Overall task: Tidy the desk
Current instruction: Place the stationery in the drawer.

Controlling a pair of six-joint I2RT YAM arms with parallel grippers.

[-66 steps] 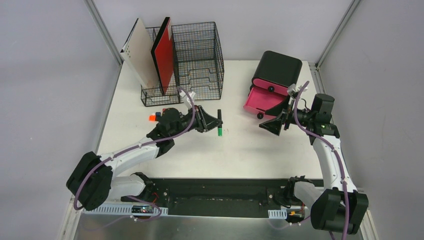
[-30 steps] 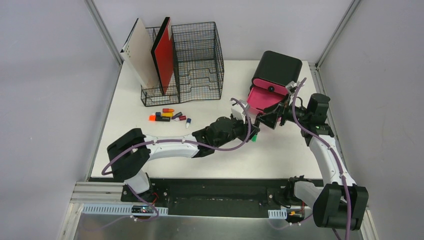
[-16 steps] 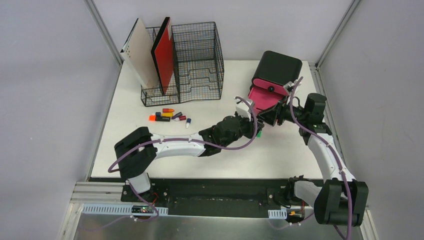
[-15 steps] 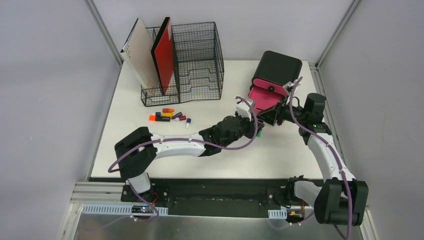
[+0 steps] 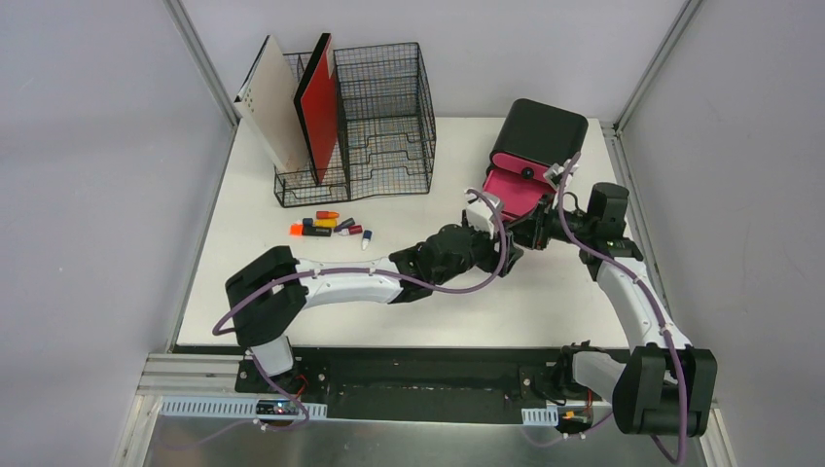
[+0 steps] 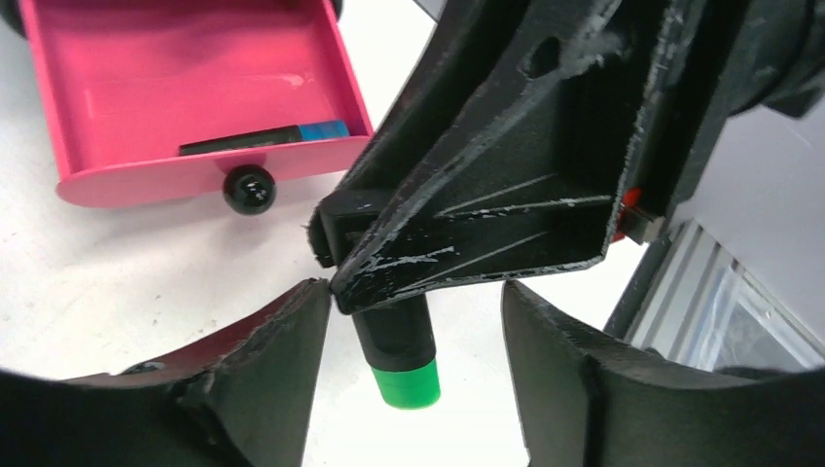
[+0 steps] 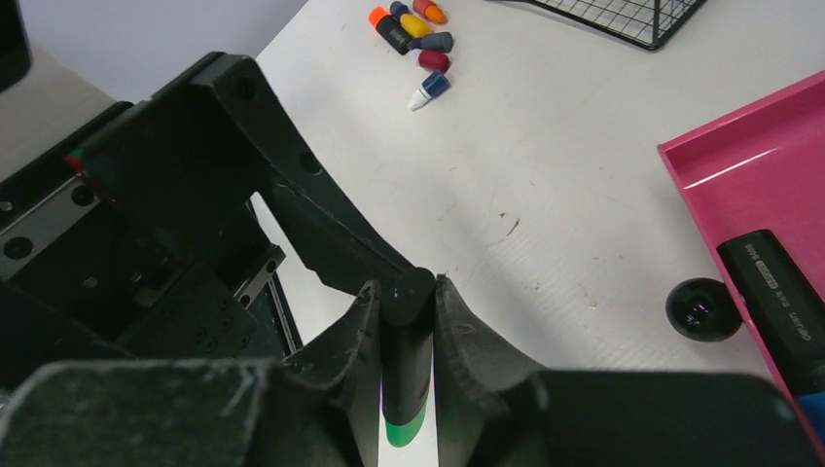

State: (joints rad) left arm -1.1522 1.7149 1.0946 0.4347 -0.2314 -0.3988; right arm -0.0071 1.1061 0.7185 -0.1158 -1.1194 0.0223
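A black marker with a green end (image 7: 405, 375) is clamped between the fingers of my right gripper (image 7: 406, 292), which is shut on it well above the white desk (image 5: 457, 302). In the left wrist view the same marker (image 6: 404, 360) hangs between the spread jaws of my left gripper (image 6: 416, 321), which is open and not touching it. Both grippers meet in front of the open pink drawer (image 5: 520, 190). From above, the left gripper (image 5: 508, 255) sits just below and left of the right gripper (image 5: 523, 236).
The drawer (image 6: 195, 78) belongs to a black box (image 5: 540, 131) and holds another black marker (image 7: 778, 292); its round knob (image 7: 702, 308) faces me. Several small coloured items (image 5: 329, 227) lie mid-left. A black wire-mesh organizer (image 5: 379, 117) with a red folder (image 5: 318, 102) stands at the back.
My left arm carried the marker rightward to the right gripper. The right gripper closed on it, and the left gripper has let go and opened.
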